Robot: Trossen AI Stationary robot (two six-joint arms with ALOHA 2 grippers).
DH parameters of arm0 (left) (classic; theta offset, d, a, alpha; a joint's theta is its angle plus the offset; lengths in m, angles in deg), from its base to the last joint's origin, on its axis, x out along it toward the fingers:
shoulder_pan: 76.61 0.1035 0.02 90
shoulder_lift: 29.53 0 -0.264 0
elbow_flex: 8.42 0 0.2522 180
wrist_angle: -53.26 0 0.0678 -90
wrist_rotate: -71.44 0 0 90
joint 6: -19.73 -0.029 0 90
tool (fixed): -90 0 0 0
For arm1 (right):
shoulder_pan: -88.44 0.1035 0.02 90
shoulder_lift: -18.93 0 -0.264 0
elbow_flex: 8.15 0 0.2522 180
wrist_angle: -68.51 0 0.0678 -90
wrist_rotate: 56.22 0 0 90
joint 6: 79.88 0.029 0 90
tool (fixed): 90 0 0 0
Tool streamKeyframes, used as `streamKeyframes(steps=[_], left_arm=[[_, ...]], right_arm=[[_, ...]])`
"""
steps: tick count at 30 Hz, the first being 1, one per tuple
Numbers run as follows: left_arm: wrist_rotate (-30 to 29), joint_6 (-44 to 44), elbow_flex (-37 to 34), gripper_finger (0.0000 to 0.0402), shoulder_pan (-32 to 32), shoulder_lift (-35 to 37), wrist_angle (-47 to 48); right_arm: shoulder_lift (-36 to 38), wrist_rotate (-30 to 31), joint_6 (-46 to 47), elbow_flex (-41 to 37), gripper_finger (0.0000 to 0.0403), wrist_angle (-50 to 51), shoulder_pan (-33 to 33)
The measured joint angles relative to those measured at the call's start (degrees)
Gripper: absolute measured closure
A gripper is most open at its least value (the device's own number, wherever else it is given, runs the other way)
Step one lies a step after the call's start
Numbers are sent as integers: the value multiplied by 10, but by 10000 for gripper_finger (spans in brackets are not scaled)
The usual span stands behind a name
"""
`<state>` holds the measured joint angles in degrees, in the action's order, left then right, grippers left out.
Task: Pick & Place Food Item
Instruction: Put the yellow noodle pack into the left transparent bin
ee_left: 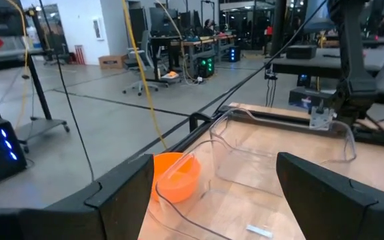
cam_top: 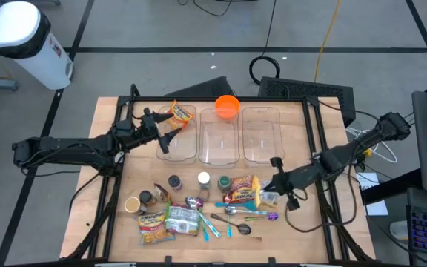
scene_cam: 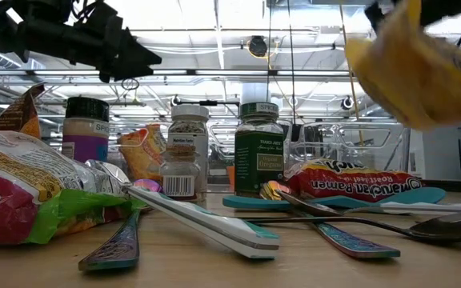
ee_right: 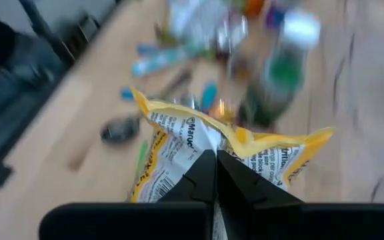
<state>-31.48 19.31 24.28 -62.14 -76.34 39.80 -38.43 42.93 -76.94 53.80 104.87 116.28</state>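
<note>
A yellow ramen packet (ee_right: 199, 143) hangs in my shut right gripper (ee_right: 213, 163), above the near right part of the table, and shows blurred high up in the low view (scene_cam: 418, 64). In the high view the right gripper (cam_top: 276, 189) stands just right of the pile of food items. My left gripper (cam_top: 170, 135) is open and level over the left clear container (cam_top: 178, 144), with nothing between its fingers (ee_left: 125, 200). Three clear containers stand side by side at the table's far middle. My right gripper pinches the yellow packet between its two fingers close to the crimped end (ee_right: 209, 137), and the wrapper puckers there. The fingers slant down from the table's right side. The packet is lifted clear of the table and hangs below the fingertips.
Spice jars (scene_cam: 258, 152), spoons (scene_cam: 350, 228), a red ramen packet (scene_cam: 350, 182) and other snack packets (cam_top: 167, 222) crowd the near middle. An orange bowl (cam_top: 227, 106) sits at the middle container's far rim. Another snack packet (cam_top: 181, 113) lies by the left container's far corner.
</note>
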Motion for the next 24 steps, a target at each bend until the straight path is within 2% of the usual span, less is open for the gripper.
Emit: streamKeyframes(steps=[8,14,22,24], left_arm=[[43,49,0,78,0,-1,-32],[108,85,0,78,-9,-4,-120],[110,29,15,78,-73,-59,-209],[110,14,35,78,-89,-82,-209]], right_arm=[[17,-3,-196,0,402,-186,-10],[-15,-2,-263,-6,403,-303,-60],[-90,4,-327,-33,403,-429,-147],[-109,36,-370,-37,403,-474,-157]])
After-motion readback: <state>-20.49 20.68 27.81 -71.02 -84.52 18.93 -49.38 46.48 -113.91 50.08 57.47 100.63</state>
